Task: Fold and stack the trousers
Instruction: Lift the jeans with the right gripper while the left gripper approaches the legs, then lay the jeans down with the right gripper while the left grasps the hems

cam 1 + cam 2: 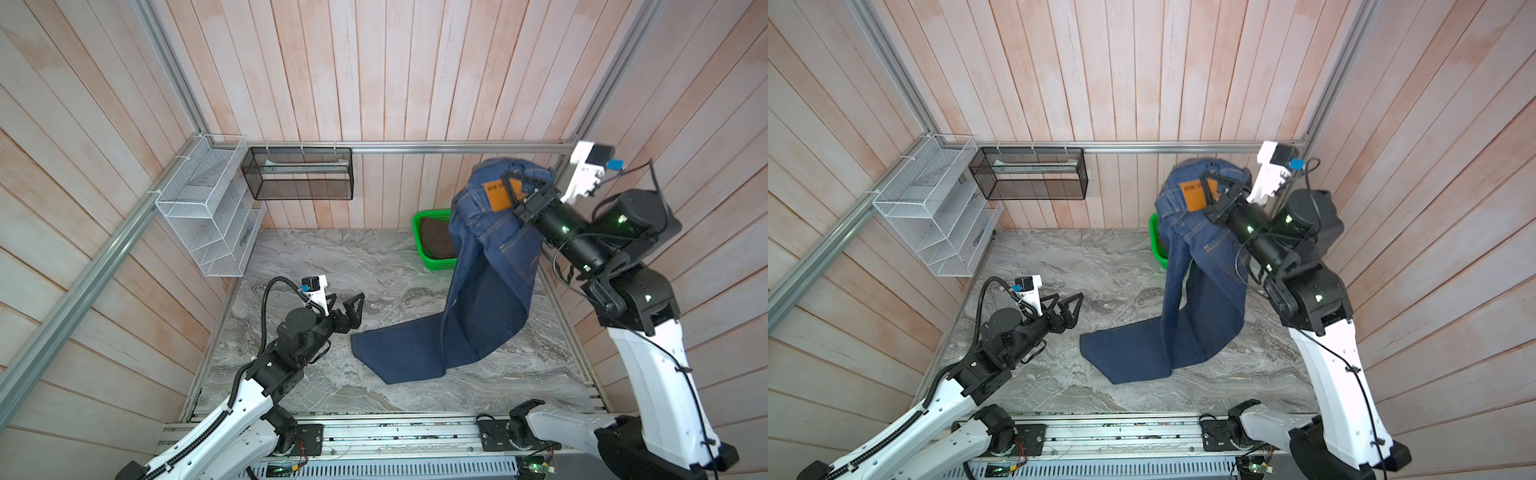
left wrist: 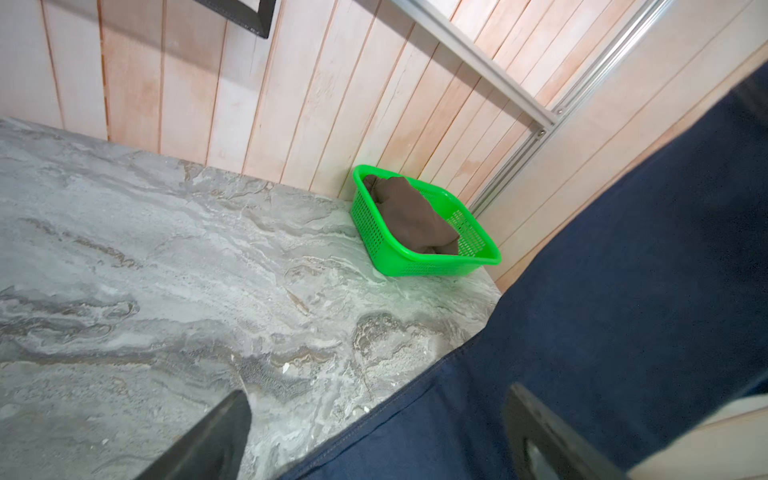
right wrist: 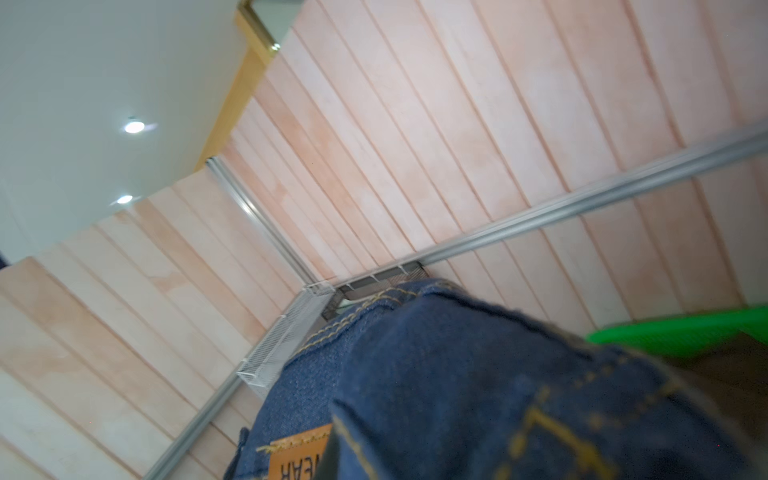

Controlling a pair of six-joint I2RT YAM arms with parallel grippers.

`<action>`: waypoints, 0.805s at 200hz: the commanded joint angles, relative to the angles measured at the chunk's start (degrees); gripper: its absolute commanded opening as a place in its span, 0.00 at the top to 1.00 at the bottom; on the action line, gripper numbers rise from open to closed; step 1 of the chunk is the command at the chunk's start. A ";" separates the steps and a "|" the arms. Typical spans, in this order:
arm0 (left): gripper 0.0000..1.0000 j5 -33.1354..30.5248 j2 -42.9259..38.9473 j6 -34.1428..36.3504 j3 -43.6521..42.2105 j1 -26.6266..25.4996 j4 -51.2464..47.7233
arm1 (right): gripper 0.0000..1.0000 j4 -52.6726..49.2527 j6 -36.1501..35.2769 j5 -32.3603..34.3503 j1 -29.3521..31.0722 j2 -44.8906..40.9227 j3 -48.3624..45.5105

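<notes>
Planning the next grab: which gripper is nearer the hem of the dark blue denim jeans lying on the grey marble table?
Left. The open left gripper is beside the hem of the dark blue denim jeans; the right gripper grips their waistband, raised high.

The only lettering I can make out is on the tan patch (image 3: 299, 455) sewn to the waistband of the trousers (image 1: 486, 299). From the right wrist view it hangs upside down in dark capitals, and "EAR" is clear, likely "WEAR". A thin line of script beside it is too fine to read. In both top views the patch (image 1: 500, 195) (image 1: 1194, 196) shows print, partly covered by the right pincer (image 1: 510, 185), and it is too small to read.
</notes>
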 commanded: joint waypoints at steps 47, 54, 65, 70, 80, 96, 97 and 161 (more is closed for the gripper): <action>0.07 -0.06 3.57 -3.04 2.25 -1.71 -14.11 | 0.98 2.25 9.46 -3.97 -32.09 -11.87 -36.68; 0.07 -0.20 3.40 -3.14 2.61 -2.07 -15.06 | 0.95 2.26 9.67 -4.34 -34.55 -12.00 -39.08; 0.07 -0.57 3.10 -3.40 3.07 -2.79 -16.73 | 0.83 2.15 10.11 -4.18 -37.81 -12.32 -42.03; 0.07 -0.59 3.05 -3.55 3.23 -3.19 -17.36 | 0.75 1.92 10.47 -4.07 -39.25 -12.47 -43.14; 0.07 -0.59 2.87 -3.99 3.56 -4.04 -18.51 | 0.64 1.06 11.23 -3.83 -41.96 -12.78 -44.82; 0.09 -0.64 3.11 -5.29 3.31 -6.09 -19.79 | 0.46 -0.51 12.22 -3.64 -45.30 -13.02 -45.88; 0.09 -0.62 3.12 -5.40 3.28 -6.22 -19.90 | 0.45 -0.63 12.20 -3.56 -45.47 -13.05 -45.89; 0.09 -5.73 8.93 -21.22 -0.91 -21.01 -17.81 | 0.25 -3.34 14.44 -5.28 -45.40 -14.72 -44.89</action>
